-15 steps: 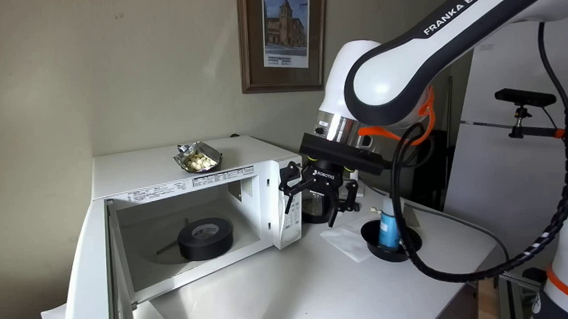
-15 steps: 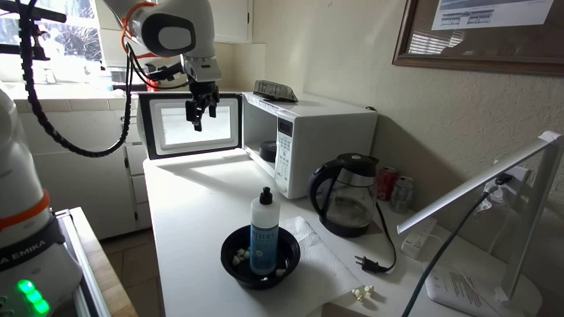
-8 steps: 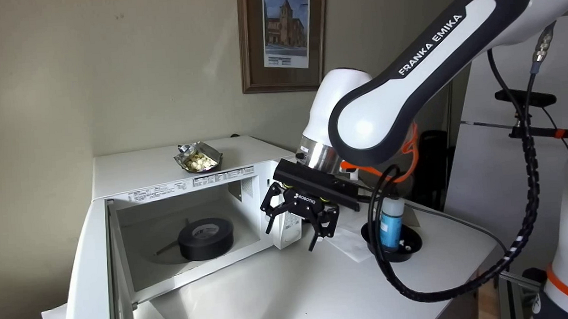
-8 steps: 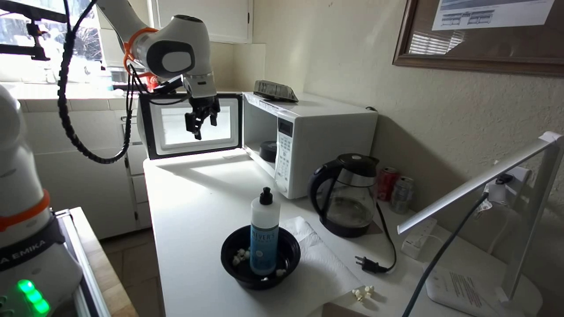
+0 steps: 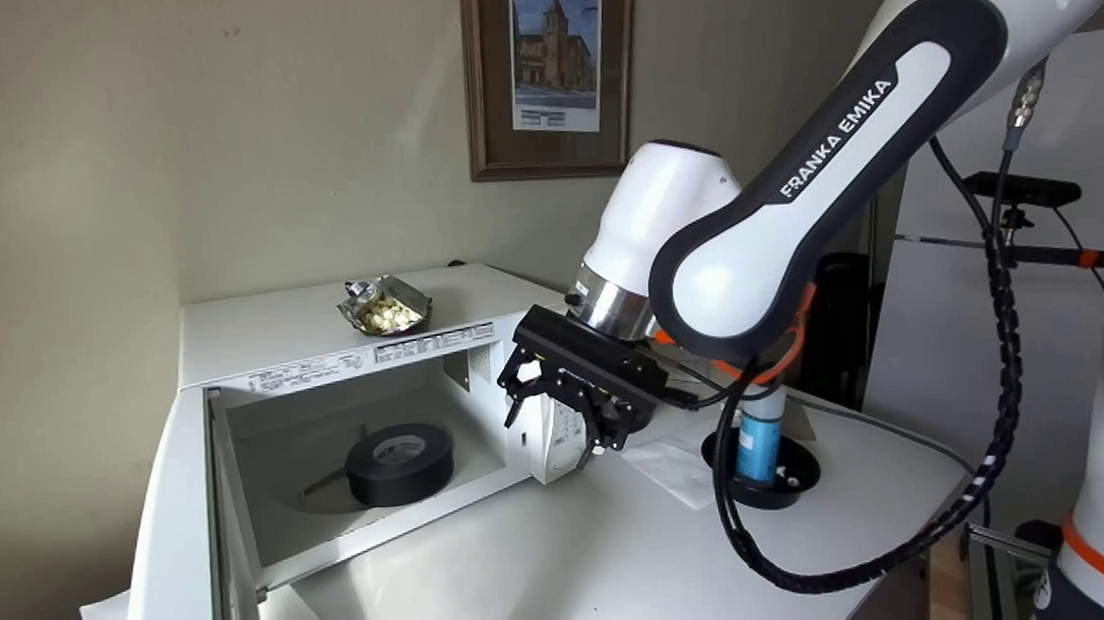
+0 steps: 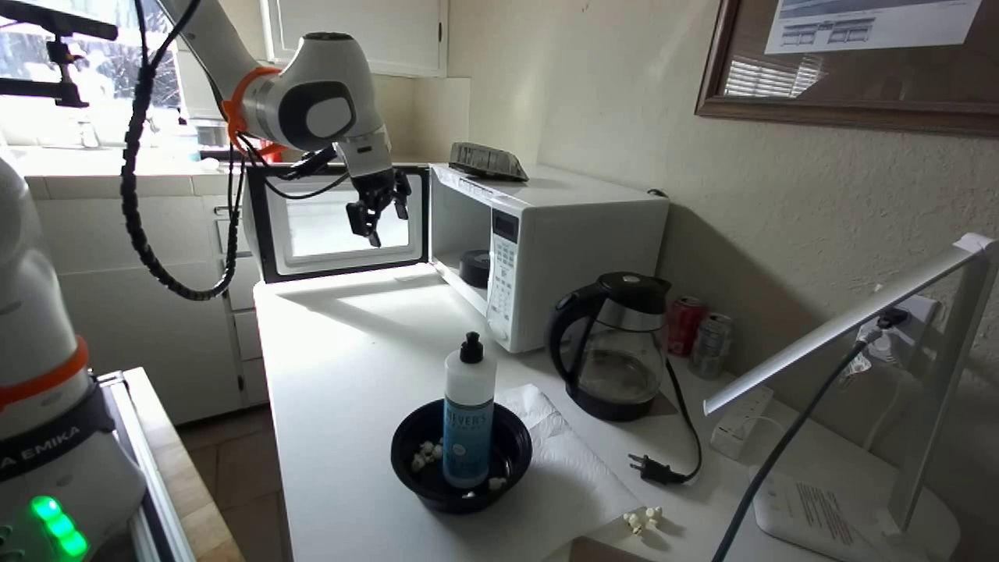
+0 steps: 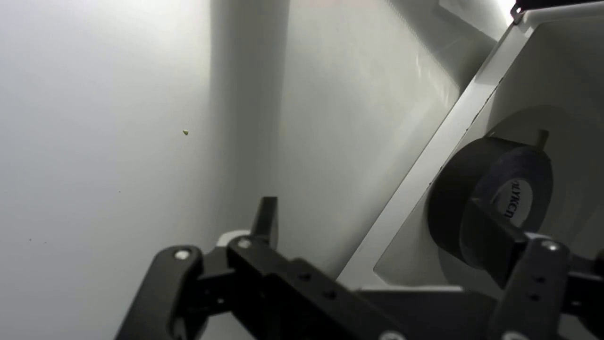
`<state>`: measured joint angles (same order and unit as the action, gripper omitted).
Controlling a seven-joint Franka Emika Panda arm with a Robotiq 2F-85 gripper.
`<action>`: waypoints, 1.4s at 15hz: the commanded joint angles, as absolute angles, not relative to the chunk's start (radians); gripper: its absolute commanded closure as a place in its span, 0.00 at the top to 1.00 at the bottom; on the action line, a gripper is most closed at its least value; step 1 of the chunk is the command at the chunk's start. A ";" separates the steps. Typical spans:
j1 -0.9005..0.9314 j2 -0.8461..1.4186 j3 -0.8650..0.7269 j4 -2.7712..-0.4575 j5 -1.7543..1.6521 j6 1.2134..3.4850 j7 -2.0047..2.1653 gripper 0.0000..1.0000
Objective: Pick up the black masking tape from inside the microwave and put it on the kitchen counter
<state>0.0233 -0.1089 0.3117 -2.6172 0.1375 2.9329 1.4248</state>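
Note:
The black masking tape [image 5: 400, 479] lies flat inside the open white microwave [image 5: 279, 334], near its front edge. In an exterior view the microwave's side wall [image 6: 593, 265] partly hides the tape [image 6: 474, 269]. My gripper [image 5: 548, 440] is open and empty, tilted, above the kitchen counter [image 5: 490, 568] and outside the microwave by its control panel side. It also shows in front of the door in an exterior view [image 6: 389, 227]. In the wrist view the fingers [image 7: 373, 203] are wide apart; one overlaps the tape [image 7: 448, 203] in the picture, with no contact visible.
The microwave door [image 5: 171, 519] stands open on the far side. An opened popcorn bag [image 5: 384, 309] sits on top. A black bowl [image 6: 421, 484] holds a blue-labelled bottle [image 6: 468, 437] and popcorn. A glass coffee pot [image 6: 616, 351], a paper towel [image 6: 562, 460] and a lamp [image 6: 851, 320] stand nearby.
My gripper has come down and moved toward the microwave, then tilted toward its opening. The fingers stay open. The tape has not moved.

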 commanded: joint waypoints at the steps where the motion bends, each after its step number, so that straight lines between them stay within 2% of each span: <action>1: -0.161 -0.067 0.418 -2.625 -0.141 3.037 1.668 1.00; 4: -0.231 -0.052 0.459 -2.572 -0.387 2.960 1.877 1.00; 5: -0.185 -0.065 0.411 -2.606 -0.268 3.008 1.744 1.00; 12: -0.195 -0.065 0.415 -2.602 -0.286 3.004 1.750 1.00; 21: -0.300 -0.065 0.469 -2.486 -0.750 2.968 2.129 1.00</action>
